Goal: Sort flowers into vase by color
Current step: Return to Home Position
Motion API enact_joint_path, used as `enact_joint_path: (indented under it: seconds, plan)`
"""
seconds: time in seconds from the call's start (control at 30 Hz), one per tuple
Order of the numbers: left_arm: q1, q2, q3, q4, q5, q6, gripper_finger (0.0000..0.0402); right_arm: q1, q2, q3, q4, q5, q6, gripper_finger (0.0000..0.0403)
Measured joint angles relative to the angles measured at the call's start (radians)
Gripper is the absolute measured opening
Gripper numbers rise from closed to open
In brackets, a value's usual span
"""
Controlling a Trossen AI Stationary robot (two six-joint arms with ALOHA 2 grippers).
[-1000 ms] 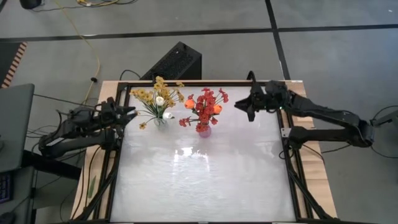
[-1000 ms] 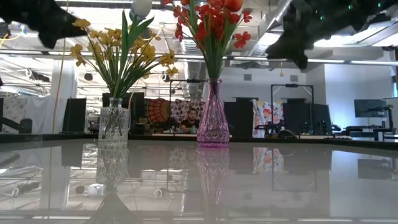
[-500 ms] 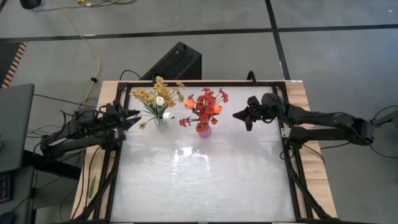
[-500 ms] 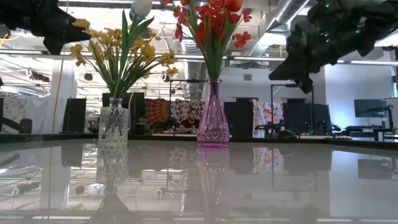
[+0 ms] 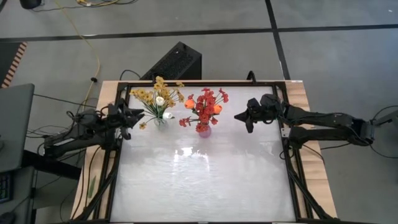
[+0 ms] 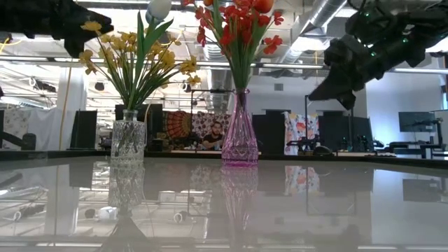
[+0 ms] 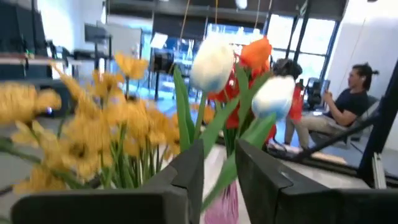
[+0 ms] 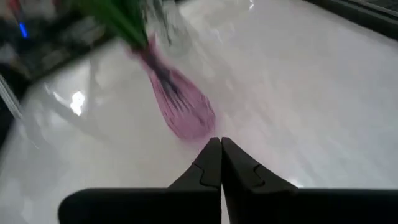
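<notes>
A clear glass vase [image 5: 160,119] at the far left of the table holds yellow flowers [image 5: 146,96] and white buds [image 7: 213,62]. To its right a pink vase [image 5: 203,129] holds red flowers [image 5: 205,102] and orange blooms [image 5: 189,104]. Both vases stand upright on their bases. My left gripper [image 5: 132,116] hovers level just left of the yellow sprays. Its fingers [image 7: 186,171] stand a little apart. My right gripper [image 5: 237,116] hangs shut in the air to the right of the pink vase [image 8: 183,109], pointing slantwise down toward it. My left gripper comes level from the table's left at the clear vase's bunch. A green leaf [image 7: 231,163] shows in the gap between its fingers. I cannot tell whether the fingers touch it.
The glossy white table top [image 5: 205,180] lies bare from the vases to the near edge. A dark frame [image 5: 292,174] runs along the table's sides. Beyond the far edge are room furniture and a seated person [image 7: 351,99].
My right gripper has sunk from high above the table to about the height of the pink vase's mouth, to the right of the vase. My left gripper has edged toward the yellow flowers and stayed about level.
</notes>
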State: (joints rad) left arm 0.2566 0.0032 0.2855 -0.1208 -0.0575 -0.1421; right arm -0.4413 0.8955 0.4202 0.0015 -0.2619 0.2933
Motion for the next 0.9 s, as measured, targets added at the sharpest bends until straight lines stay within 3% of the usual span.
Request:
enact_joint_path:
  seconds: [0.1,0.27,0.47,0.57,0.7,0.9]
  plan:
    - [0.0,0.001,0.0,0.062,0.0,0.022,0.0055,0.001,0.0,0.0,-0.064,0.0,-0.098,0.0021]
    - [0.0,0.001,-0.066,0.191,0.027,0.011,0.0007,0.001,0.0,0.0,-0.154,0.024,-0.115,0.0019]
    - [0.0,0.001,-0.166,0.366,0.047,-0.026,0.0001,0.011,-0.009,0.0,-0.121,0.028,-0.22,0.0018]
    - [0.0,0.0,-0.211,0.556,0.054,-0.011,0.0,0.01,-0.013,-0.002,-0.115,0.028,-0.227,0.0018]
    - [0.0,0.001,-0.275,0.787,0.057,-0.009,0.0,0.01,-0.031,-0.064,-0.014,-0.005,-0.215,0.0019]
    - [0.0,0.001,-0.275,0.784,0.188,-0.06,0.0,0.01,-0.073,-0.205,0.223,-0.024,-0.123,0.0019]
